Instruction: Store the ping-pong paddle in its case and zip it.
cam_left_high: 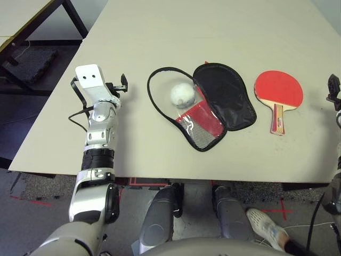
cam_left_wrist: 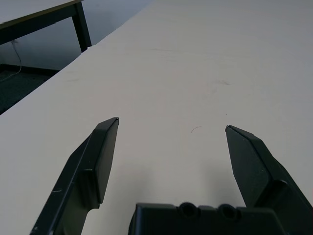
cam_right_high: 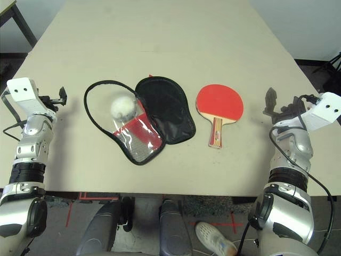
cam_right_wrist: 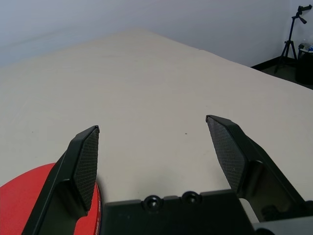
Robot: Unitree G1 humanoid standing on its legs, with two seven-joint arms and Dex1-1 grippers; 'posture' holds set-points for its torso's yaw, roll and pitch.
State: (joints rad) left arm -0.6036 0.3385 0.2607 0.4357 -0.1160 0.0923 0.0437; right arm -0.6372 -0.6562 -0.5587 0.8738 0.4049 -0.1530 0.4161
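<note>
The ping-pong paddle (cam_right_high: 219,105) lies flat on the table (cam_right_high: 160,42), red face up, its wooden handle pointing toward me. Left of it the case (cam_right_high: 162,109) lies unzipped and spread wide, black lining up, with a red mesh pocket (cam_right_high: 136,136) and a loop of black zipper edging around a whitish fuzzy ball (cam_right_high: 122,106). My right gripper (cam_right_high: 272,104) hovers open to the right of the paddle; a red sliver of the paddle (cam_right_wrist: 19,205) shows beside its fingers. My left gripper (cam_left_high: 123,83) is open, left of the case, with nothing between its fingers (cam_left_wrist: 102,156).
A second table (cam_left_high: 32,16) with dark legs stands off to my left. A tripod (cam_right_wrist: 293,24) stands on the floor beyond the table's far right. A person's white shoe (cam_right_high: 216,240) is under the near edge of the table.
</note>
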